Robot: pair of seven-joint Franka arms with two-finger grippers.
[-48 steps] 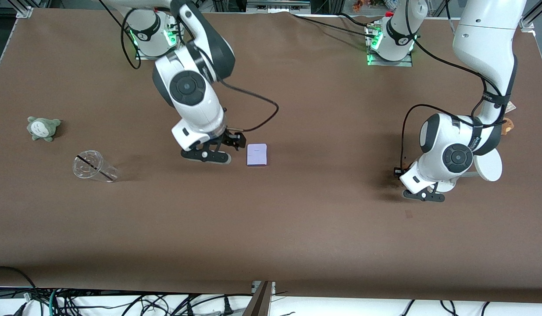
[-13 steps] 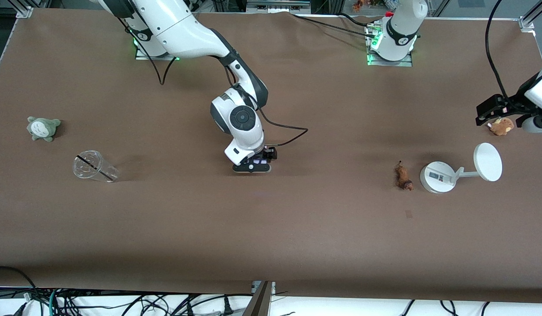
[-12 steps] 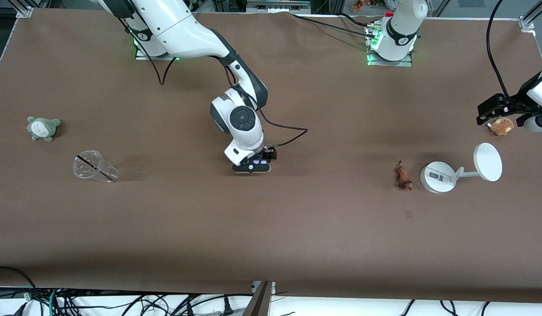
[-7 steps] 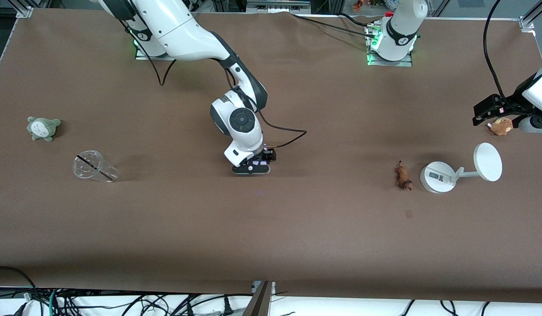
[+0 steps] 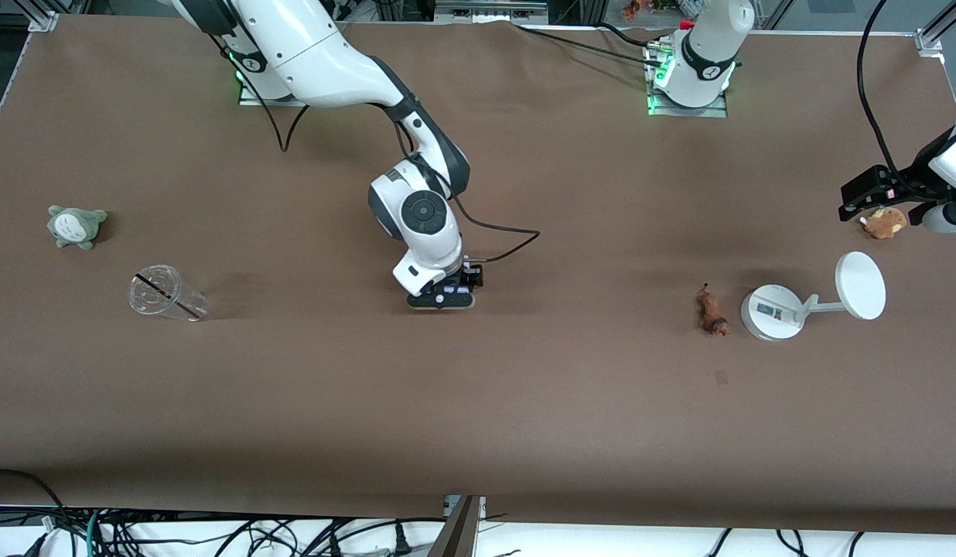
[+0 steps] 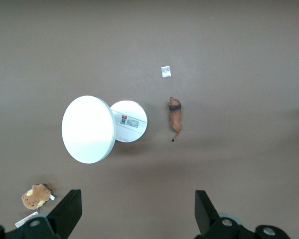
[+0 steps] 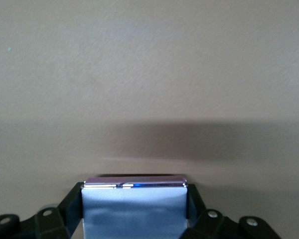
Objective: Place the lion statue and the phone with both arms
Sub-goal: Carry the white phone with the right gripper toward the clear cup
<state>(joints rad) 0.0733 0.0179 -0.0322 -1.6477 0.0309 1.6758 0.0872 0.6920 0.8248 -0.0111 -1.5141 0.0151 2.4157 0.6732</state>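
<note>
The lion statue [image 5: 711,312], tiny and reddish-brown, lies on the brown table toward the left arm's end, beside the white stand; it also shows in the left wrist view [image 6: 175,114]. My left gripper [image 5: 872,193] is open and empty, high over the table's edge at the left arm's end, and its dark fingers [image 6: 69,211] frame bare table. My right gripper [image 5: 441,295] is at mid-table, shut on the phone [image 7: 134,211], whose pale lavender face fills the space between the jaws. In the front view the phone [image 5: 457,288] is mostly hidden by the hand.
A white round-based stand [image 5: 770,312] with a disc [image 5: 860,285] stands next to the lion. A tan plush toy [image 5: 884,223] lies under the left hand. A clear cup [image 5: 165,294] and a grey-green plush [image 5: 76,225] lie toward the right arm's end.
The right gripper moved from beside the phone onto it and closed on it, then shifted slightly. The left arm left the lion, uncovering it, and rose to the table's end.
</note>
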